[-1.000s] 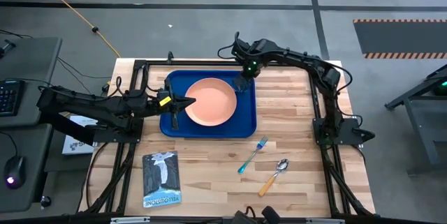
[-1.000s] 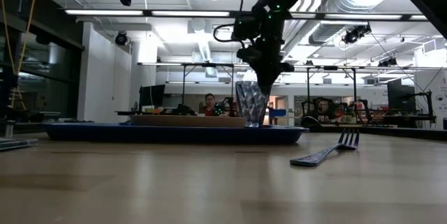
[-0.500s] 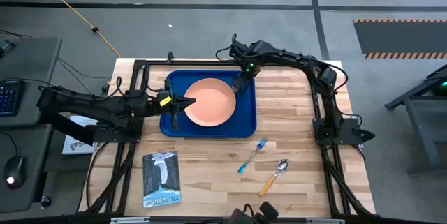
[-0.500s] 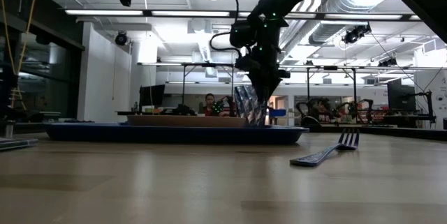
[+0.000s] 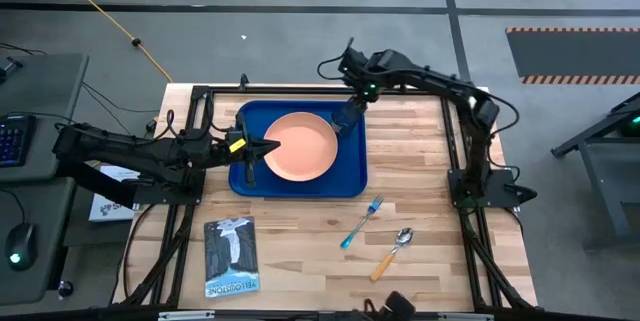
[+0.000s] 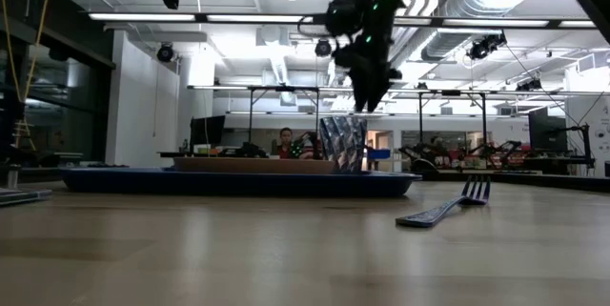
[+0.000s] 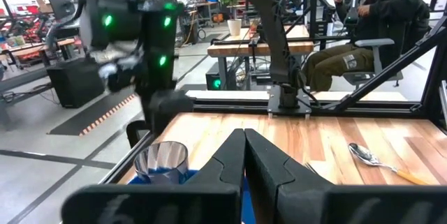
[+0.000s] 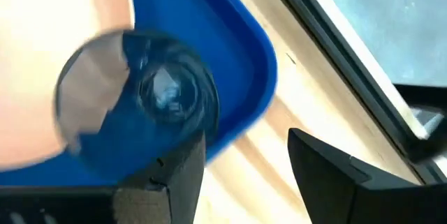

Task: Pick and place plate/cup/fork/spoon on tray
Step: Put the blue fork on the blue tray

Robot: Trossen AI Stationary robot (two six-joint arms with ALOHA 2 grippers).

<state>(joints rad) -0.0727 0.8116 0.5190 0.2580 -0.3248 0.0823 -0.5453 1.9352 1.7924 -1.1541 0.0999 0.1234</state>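
The royal-blue tray [image 5: 352, 173] lies at the table's far middle, and the peach plate [image 5: 303, 147] rests flat in it. The dark see-through cup [image 5: 345, 119] [image 6: 343, 144] [image 8: 136, 98] stands upright in the tray's far right corner, right by the plate's rim. My right gripper [image 5: 353, 104] [image 6: 368, 102] [image 8: 244, 168] hangs open just above the cup, clear of it. My left gripper [image 5: 274, 147] [image 7: 244, 155] is shut and level over the plate's left edge, holding nothing. The fork [image 5: 362, 221] and the spoon [image 5: 392, 253] lie on the wood nearer the front.
A dark booklet [image 5: 231, 256] lies at the table's near left. Bare wood stretches to the right of the tray and around the fork [image 6: 443, 209]. A seated person [image 7: 363, 21] shows in the room beyond the table's right side.
My right gripper has opened and let go of the cup, then risen straight up off it, rolling a little. The cup stays standing in the tray's far right corner.
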